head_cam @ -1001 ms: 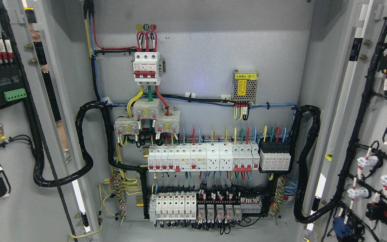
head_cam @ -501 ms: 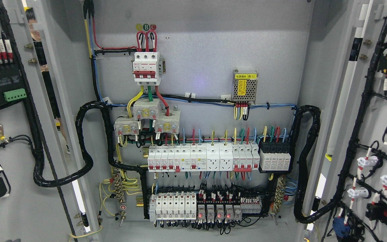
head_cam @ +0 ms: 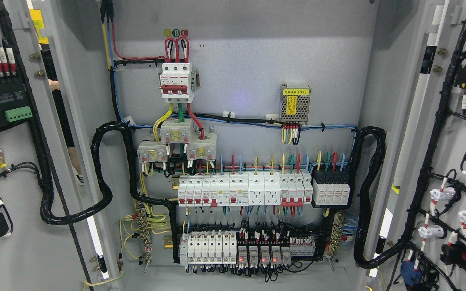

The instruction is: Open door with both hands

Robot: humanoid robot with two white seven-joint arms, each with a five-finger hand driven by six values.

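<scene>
Both doors swung wide, left door [head_cam: 14,250] and right door [head_cam: 451,153] flanking the cabinet interior [head_cam: 241,81]; neither hand in view, state can't tell.

An industrial electrical room: an open cabinet [head_cam: 241,81] packed with breakers [head_cam: 225,190].

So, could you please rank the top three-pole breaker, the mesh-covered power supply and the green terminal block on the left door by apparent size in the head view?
1. Three-pole breaker: largest.
2. Power supply: somewhat smaller.
3. Green terminal block: smallest, although its door sits nearer the camera.
</scene>
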